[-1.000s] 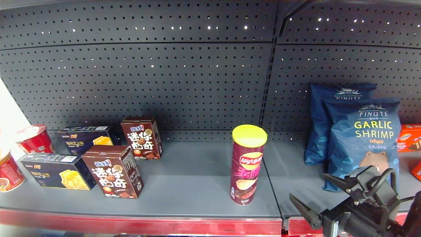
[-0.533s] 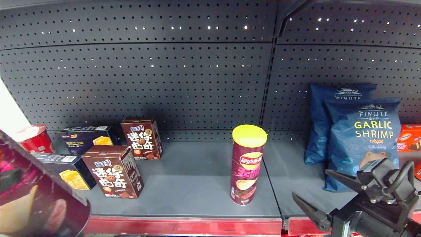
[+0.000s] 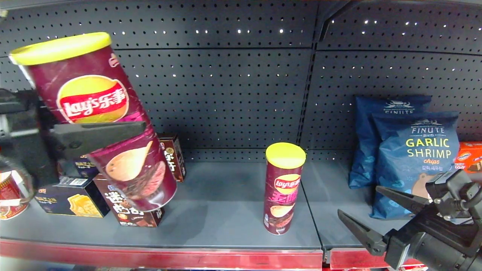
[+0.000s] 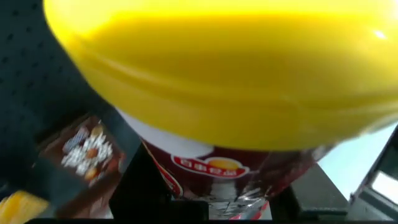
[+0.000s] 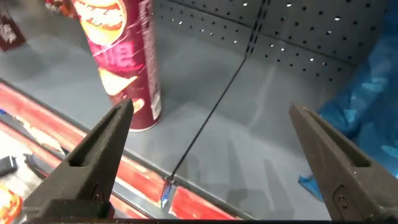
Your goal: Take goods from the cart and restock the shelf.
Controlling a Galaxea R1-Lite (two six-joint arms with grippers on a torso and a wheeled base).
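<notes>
The left gripper (image 3: 109,131) had risen from the lower left corner, its jaws clamped on a chips can (image 3: 90,94). The can was now tilted, lid up, above the shelf (image 3: 226,214) in front of the brown boxes (image 3: 131,214). A second can (image 3: 283,188) stood unmoved on the shelf. The right gripper (image 3: 357,200), jaws apart and empty, had drifted slightly rightward

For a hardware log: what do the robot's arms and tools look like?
Both are matte black. The right tool has two long, wedge-shaped fingers tapering to points, on a rounded dark wrist with a boxy mount and a looping black cable. The left tool shows a flat, broad finger on a blocky black body.
</notes>
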